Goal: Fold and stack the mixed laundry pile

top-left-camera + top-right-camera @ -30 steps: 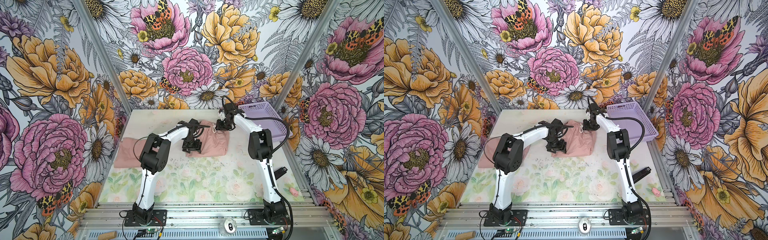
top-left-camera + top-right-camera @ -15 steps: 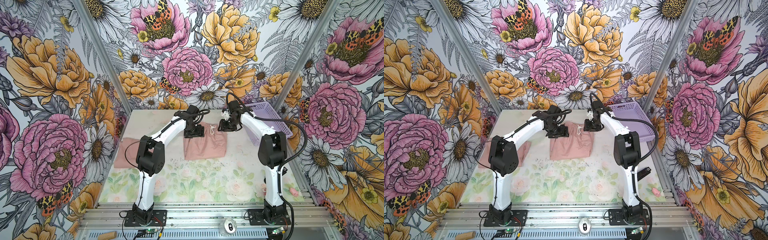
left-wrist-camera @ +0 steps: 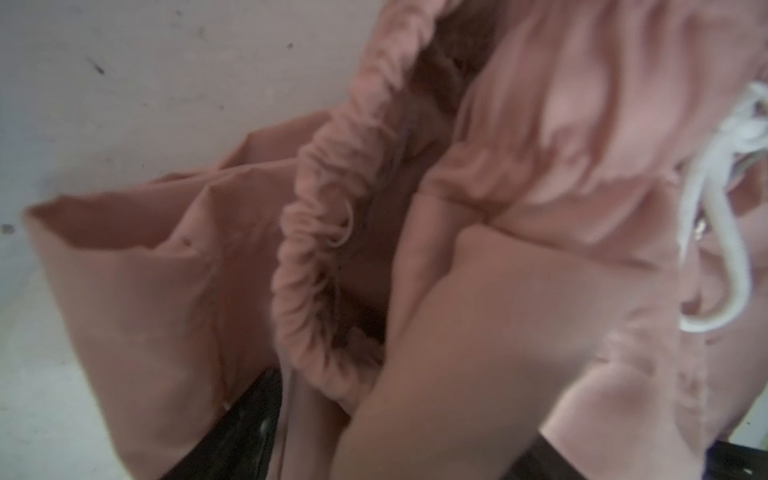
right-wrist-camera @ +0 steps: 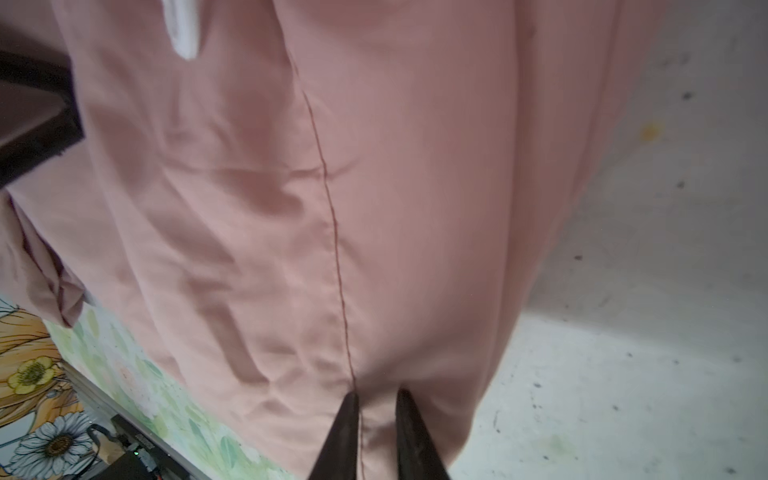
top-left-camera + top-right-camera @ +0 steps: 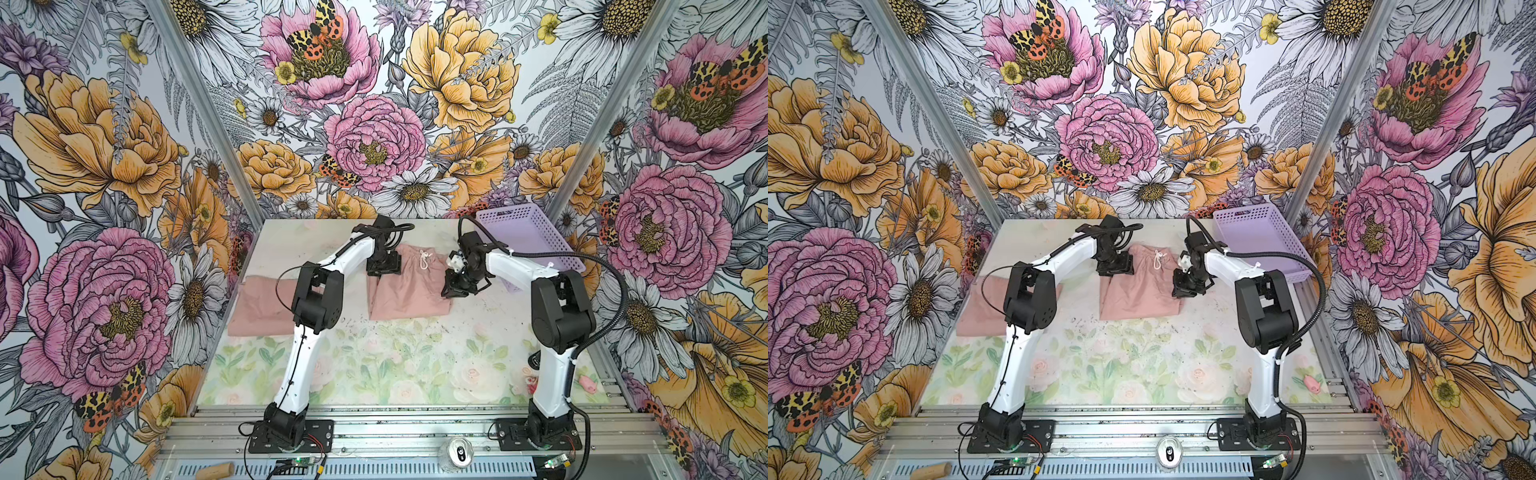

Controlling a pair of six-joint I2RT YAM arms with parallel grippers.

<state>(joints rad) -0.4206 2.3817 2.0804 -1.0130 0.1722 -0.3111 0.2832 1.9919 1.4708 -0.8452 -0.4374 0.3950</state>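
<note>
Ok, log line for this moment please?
shorts: spread flat, centre | left gripper: open, at waistband | right gripper: shut on shorts' side | pink garment: folded, left

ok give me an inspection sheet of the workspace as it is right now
surface: table, floral mat in front, scuffed pale patch at rear
job's things: shorts spread mid-table, drawstring up; folded pink garment at left
clutter: basket rear right; can and brown cylinder at front frame; small pink thing at right edge
grippers: left gripper open at waistband corner; right gripper pinching shorts' right side
cables: black hose off right arm, past basket; thin cable on left arm
surroundings: floral walls
</note>
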